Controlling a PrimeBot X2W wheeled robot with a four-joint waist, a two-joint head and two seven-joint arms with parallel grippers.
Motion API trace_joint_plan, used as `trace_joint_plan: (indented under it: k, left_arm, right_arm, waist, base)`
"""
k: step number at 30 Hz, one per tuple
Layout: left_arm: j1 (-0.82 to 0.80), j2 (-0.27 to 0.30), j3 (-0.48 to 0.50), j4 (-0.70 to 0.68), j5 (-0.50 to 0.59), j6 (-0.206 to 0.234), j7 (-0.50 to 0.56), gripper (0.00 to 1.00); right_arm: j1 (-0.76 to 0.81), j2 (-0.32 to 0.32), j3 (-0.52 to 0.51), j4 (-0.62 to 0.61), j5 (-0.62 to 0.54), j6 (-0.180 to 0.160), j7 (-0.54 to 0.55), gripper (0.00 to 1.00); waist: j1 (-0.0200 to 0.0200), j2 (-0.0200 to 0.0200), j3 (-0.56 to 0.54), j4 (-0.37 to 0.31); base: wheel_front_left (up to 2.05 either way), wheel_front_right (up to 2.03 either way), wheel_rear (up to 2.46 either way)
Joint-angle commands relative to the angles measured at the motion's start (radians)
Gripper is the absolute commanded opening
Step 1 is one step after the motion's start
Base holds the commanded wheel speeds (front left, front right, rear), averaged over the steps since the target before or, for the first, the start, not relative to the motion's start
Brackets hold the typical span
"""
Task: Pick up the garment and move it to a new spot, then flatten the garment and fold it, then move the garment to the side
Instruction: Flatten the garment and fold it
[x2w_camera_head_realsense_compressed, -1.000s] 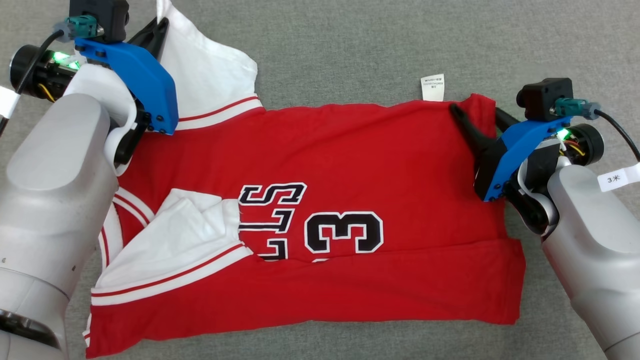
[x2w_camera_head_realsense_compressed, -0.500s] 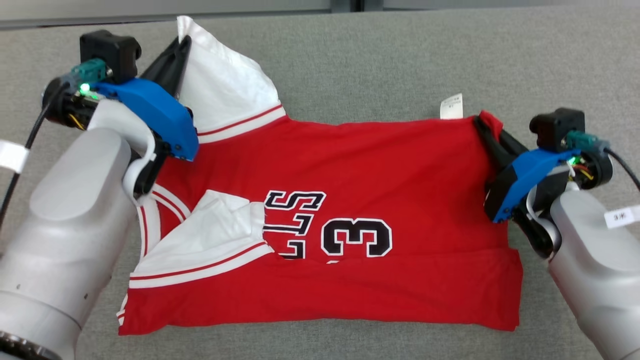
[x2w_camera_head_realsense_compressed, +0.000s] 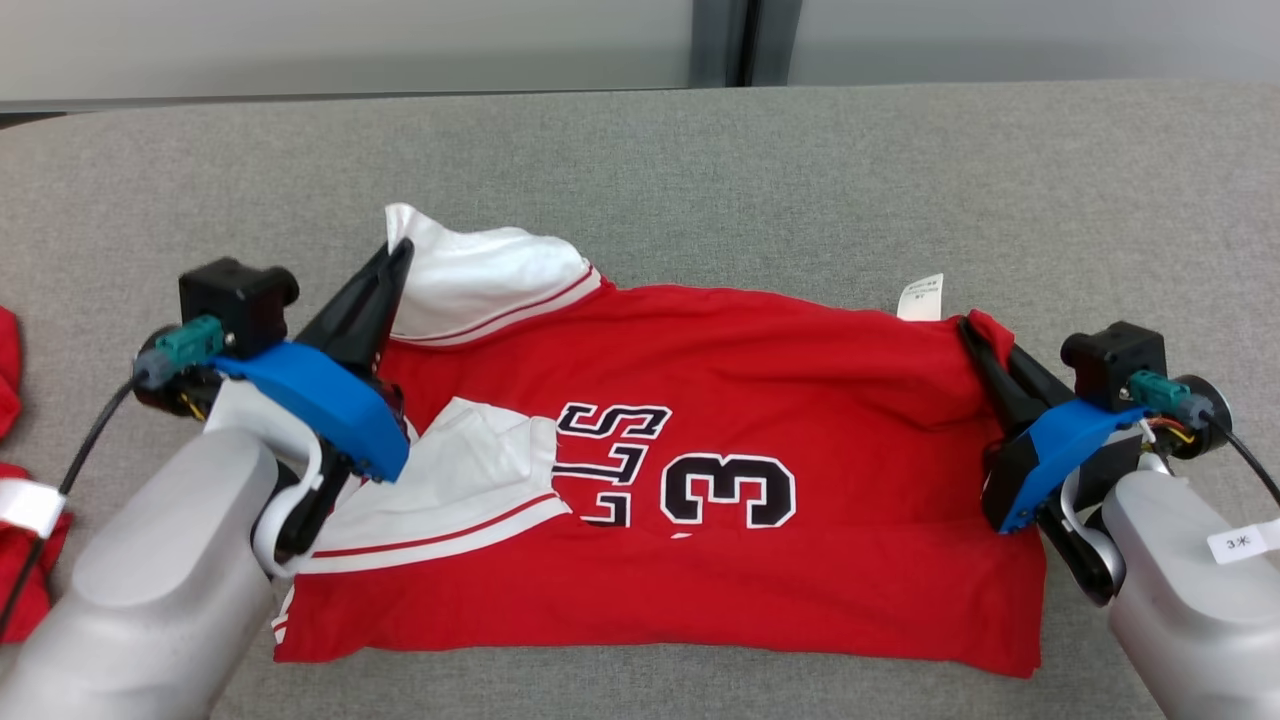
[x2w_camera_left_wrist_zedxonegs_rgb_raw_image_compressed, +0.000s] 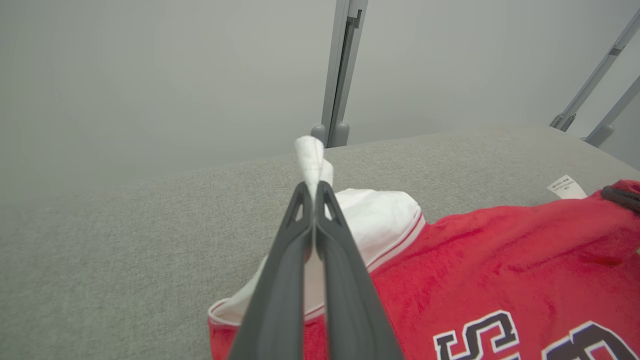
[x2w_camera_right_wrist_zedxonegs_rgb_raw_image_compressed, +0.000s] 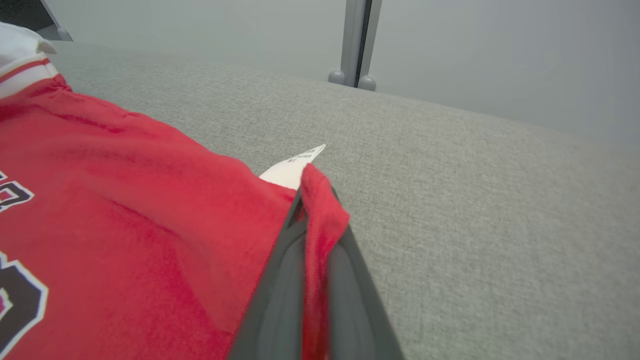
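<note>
The garment (x2w_camera_head_realsense_compressed: 760, 400) is a red jersey with white sleeves, black lettering and a "3", spread across the grey table. My left gripper (x2w_camera_head_realsense_compressed: 398, 250) is shut on the white sleeve's far corner; in the left wrist view white cloth (x2w_camera_left_wrist_zedxonegs_rgb_raw_image_compressed: 311, 155) pokes out past the pinched fingertips (x2w_camera_left_wrist_zedxonegs_rgb_raw_image_compressed: 312, 192). My right gripper (x2w_camera_head_realsense_compressed: 972, 328) is shut on the red far right corner beside the white care label (x2w_camera_head_realsense_compressed: 921, 297). In the right wrist view red fabric (x2w_camera_right_wrist_zedxonegs_rgb_raw_image_compressed: 320, 210) runs between the two dark fingers. The far edge of the garment (x2w_camera_right_wrist_zedxonegs_rgb_raw_image_compressed: 125, 165) hangs lifted between both grippers; its near edge lies on the table.
The grey fabric table (x2w_camera_head_realsense_compressed: 700, 170) runs back to a pale wall with a vertical grey post (x2w_camera_head_realsense_compressed: 722, 42). Other red cloth (x2w_camera_head_realsense_compressed: 20, 480) lies at the left edge of the head view. Open surface lies beyond the garment's far edge.
The right gripper has closed on the red corner. Both grippers now hold the far edge raised, and the head camera has tilted up, bringing the wall into view.
</note>
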Motion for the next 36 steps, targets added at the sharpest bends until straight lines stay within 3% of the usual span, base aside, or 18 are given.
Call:
trace_joint_plan:
  k: [1, 17, 30, 31, 32, 33, 36]
  left_arm:
    - [0.038, 0.014, 0.007, -0.037, -0.011, 0.016, -0.011, 0.00]
    - [0.300, 0.083, 0.046, -0.225, -0.073, 0.126, -0.049, 0.00]
    - [0.437, 0.062, 0.071, -0.216, -0.097, 0.165, -0.063, 0.00]
    - [0.443, 0.058, 0.078, -0.210, -0.096, 0.169, -0.065, 0.12]
    - [0.448, 0.055, 0.083, -0.201, -0.089, 0.176, -0.066, 0.84]
    - [0.452, 0.048, 0.092, -0.196, -0.085, 0.180, -0.068, 1.00]
    - [0.469, 0.031, 0.126, -0.185, -0.063, 0.189, -0.070, 1.00]
  right_arm:
    - [0.021, 0.001, -0.006, -0.007, -0.021, 0.000, -0.015, 0.00]
    - [0.203, 0.052, -0.150, -0.171, -0.138, 0.000, -0.029, 0.00]
    - [0.367, 0.138, -0.281, -0.285, -0.170, 0.000, -0.029, 0.00]
    - [0.377, 0.142, -0.290, -0.292, -0.170, 0.000, -0.029, 0.85]
    - [0.387, 0.150, -0.292, -0.297, -0.164, 0.000, -0.029, 1.00]
    - [0.396, 0.155, -0.294, -0.305, -0.160, 0.000, -0.029, 1.00]
    - [0.421, 0.161, -0.300, -0.333, -0.157, 0.000, -0.029, 1.00]
  waist:
    - [0.0000, 0.0000, -0.007, 0.001]
    - [0.0000, 0.0000, -0.075, 0.010]
    - [0.0000, 0.0000, -0.130, -0.006]
    - [0.0000, 0.0000, -0.133, -0.008]
    - [0.0000, 0.0000, -0.137, -0.011]
    - [0.0000, 0.0000, -0.140, -0.013]
    - [0.0000, 0.0000, -0.154, -0.019]
  base:
    - [0.00, 0.00, 0.00]
    - [0.00, 0.00, 0.00]
    - [0.00, 0.00, 0.00]
    - [0.00, 0.00, 0.00]
    - [0.00, 0.00, 0.00]
    - [0.00, 0.00, 0.00]
    - [0.00, 0.00, 0.00]
